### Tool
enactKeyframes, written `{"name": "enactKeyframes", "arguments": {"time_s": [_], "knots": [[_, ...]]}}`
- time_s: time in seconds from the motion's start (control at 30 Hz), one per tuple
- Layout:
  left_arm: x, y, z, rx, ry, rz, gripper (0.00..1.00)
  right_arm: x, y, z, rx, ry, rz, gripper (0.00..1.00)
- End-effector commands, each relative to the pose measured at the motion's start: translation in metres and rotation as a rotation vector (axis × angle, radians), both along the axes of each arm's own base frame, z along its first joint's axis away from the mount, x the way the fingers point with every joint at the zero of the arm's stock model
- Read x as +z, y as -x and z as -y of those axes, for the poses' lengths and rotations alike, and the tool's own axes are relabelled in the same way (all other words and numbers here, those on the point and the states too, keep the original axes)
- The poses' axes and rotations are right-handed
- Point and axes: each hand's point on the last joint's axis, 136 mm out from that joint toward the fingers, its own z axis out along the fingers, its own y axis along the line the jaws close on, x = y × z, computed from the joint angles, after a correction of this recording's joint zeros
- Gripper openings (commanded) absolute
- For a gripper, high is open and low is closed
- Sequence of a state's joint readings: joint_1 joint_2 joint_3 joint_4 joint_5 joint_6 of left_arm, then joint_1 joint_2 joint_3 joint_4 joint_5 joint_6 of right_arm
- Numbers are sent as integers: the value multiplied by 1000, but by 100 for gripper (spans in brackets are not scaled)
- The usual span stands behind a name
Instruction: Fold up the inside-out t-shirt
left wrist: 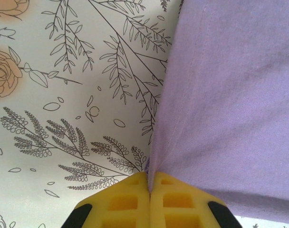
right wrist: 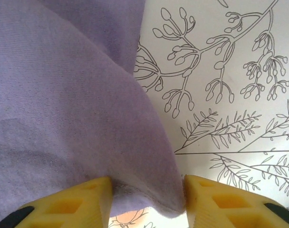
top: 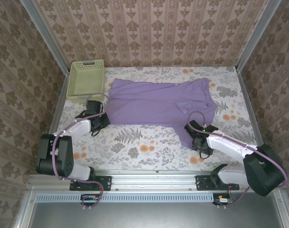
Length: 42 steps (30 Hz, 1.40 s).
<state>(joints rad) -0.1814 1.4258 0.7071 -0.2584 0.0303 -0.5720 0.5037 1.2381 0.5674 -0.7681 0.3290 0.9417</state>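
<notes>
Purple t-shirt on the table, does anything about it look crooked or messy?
Yes. The lavender-purple cotton t-shirt lies askew: its right side is rumpled with creases, and one corner trails toward the near edge at the right gripper, whose jaws straddle bunched cloth. The left gripper pinches the smoother left edge.

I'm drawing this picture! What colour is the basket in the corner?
Pale green; the basket shows best in the top view.

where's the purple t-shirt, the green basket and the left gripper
purple t-shirt (top: pixel 154 102), top external view, middle of its body
pale green basket (top: pixel 85 80), top external view, its bare floor
left gripper (left wrist: pixel 149 184), left wrist view, midway between its fingertips
</notes>
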Motion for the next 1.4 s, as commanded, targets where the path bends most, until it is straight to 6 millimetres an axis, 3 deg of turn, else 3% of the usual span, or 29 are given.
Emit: {"name": "enactKeyframes", "arguments": {"time_s": [0.0, 0.1, 0.2, 0.33, 0.43, 0.5, 0.63, 0.67, 0.77, 0.97, 1.1, 1.37], "knots": [[1, 7, -2, -1, 4, -11, 0, -1, -2, -4, 20, -11, -7, 34], [1, 7, -2, -2, 4, -12, 0, -1, -1, -4, 28, -12, -10, 24], [2, 7, -1, -5, 5, -13, 0, 3, 0, -3, 30, -11, -6, 22], [2, 7, -1, -5, 5, -14, 0, 9, 6, 4, 22, 17, -9, 39], [3, 8, -1, -4, 3, -10, 0, 9, 7, 5, 24, 23, -15, 39], [4, 7, -1, -4, 6, -8, 0, 7, 5, 5, 29, 33, -27, 35], [5, 9, 0, -9, 6, -11, 0, 8, 3, 4, 37, 34, -29, 11], [5, 9, 0, -10, 3, -11, 0, 11, 3, 4, 39, 33, -19, 10], [6, 11, 1, -16, -1, -9, 0, 25, 0, 11, 18, 50, 51, 0], [6, 29, 11, -49, -8, -20, 0, 76, -4, 31, -38, 90, 205, 0], [7, 50, 17, -74, -31, -23, 0, 106, -2, 45, -82, 82, 286, 0], [8, 101, 21, -56, -21, -37, 0, 139, -1, 67, -193, 18, 408, 0]]}}
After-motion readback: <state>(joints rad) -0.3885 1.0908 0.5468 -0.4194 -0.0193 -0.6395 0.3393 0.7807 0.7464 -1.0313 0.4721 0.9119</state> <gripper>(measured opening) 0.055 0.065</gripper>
